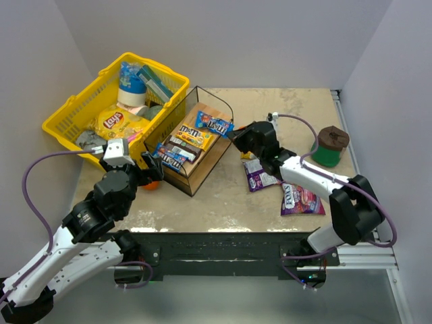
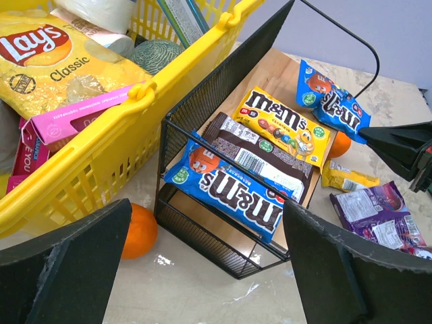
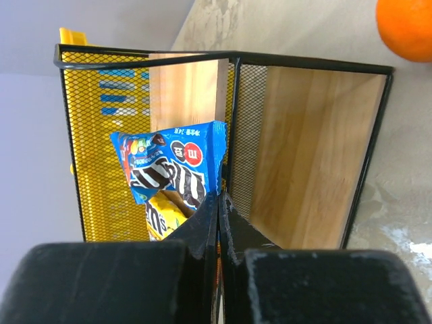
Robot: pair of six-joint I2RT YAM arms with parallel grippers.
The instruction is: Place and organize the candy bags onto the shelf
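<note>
The black wire shelf (image 1: 217,150) with wooden tiers stands mid-table. On its slanted board lie a blue M&M's bag (image 1: 169,159), a brown one (image 1: 182,147) and a yellow one (image 1: 193,135). My right gripper (image 1: 235,138) is shut on the edge of another blue M&M's bag (image 1: 214,123) at the shelf's top; the pinch shows in the right wrist view (image 3: 219,197), and the bag (image 3: 172,165) hangs over the yellow one. My left gripper (image 2: 209,270) is open and empty, high in front of the shelf (image 2: 223,253). Two purple bags (image 1: 258,177) (image 1: 302,200) and a small yellow packet (image 1: 248,156) lie on the table.
The yellow basket (image 1: 74,115) with the Lay's bag (image 1: 118,123) stands against the shelf's left side. An orange (image 1: 152,183) sits at the shelf's near-left corner, another (image 2: 341,144) by the shelf's right side. A green and brown pot (image 1: 331,146) stands at the right.
</note>
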